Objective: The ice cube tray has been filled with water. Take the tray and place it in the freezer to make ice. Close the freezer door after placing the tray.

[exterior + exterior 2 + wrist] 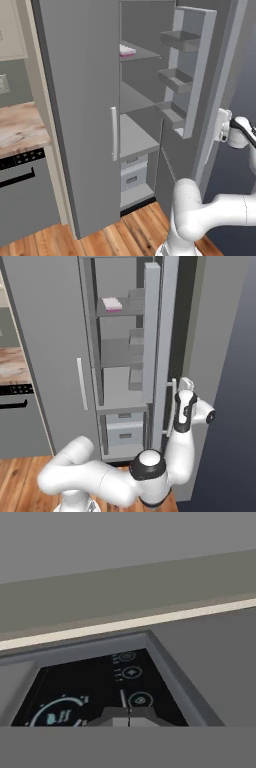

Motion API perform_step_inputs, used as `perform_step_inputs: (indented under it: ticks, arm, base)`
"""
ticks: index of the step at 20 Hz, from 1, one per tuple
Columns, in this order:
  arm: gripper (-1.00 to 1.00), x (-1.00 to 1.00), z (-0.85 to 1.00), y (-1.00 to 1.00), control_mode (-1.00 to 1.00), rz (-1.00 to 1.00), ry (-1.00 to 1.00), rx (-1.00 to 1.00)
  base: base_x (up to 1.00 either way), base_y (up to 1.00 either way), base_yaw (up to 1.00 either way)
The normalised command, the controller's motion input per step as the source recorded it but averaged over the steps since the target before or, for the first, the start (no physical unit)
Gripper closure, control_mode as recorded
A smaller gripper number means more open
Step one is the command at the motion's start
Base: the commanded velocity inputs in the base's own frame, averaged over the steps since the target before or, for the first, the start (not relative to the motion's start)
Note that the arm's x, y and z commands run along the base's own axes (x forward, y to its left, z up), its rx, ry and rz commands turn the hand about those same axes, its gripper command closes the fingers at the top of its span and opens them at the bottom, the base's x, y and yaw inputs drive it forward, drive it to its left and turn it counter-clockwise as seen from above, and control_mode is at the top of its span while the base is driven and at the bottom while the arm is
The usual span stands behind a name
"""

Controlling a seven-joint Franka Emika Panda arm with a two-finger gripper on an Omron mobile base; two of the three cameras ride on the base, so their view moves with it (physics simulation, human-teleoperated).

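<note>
The freezer door [195, 70] hides the gripper from neither base view. The tray [127, 50] on the top shelf [142, 53] is partly cut off by the closed door [85, 115]. The dispenser panel [100, 692] runs under the hand view's lower band.

1. The freezer [80, 100] has smooth, matt grey panels, like painted metal.
2. The ice cube tray [127, 50] looks like matt pink plastic.
3. The floor [125, 235] is glossy reddish wood planks.
4. The counter [17, 125] has a pinkish-brown marbled top.
5. The dispenser panel [95, 697] is glossy black.
</note>
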Motion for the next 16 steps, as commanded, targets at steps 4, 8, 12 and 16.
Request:
perform_step_inputs:
  ticks: [4, 8, 12, 16]
  arm:
    - [1.0, -0.05, 0.0, 0.69, -1.0, 0.04, 0.03, 0.0]
    - [1.0, -0.07, 0.0, 0.76, -1.0, 0.02, 0.02, 0.0]
    - [1.0, -0.12, 0.0, 0.9, -1.0, 0.01, 0.05, 0.03]
    - [1.0, -0.07, 0.0, 1.0, -1.0, 0.02, 0.05, 0.07]
  base:
    - [0.0, 0.0, 0.0]
    - [0.0, 0.0, 0.0]
    - [0.0, 0.0, 0.0]
    - [0.0, 0.0, 0.0]
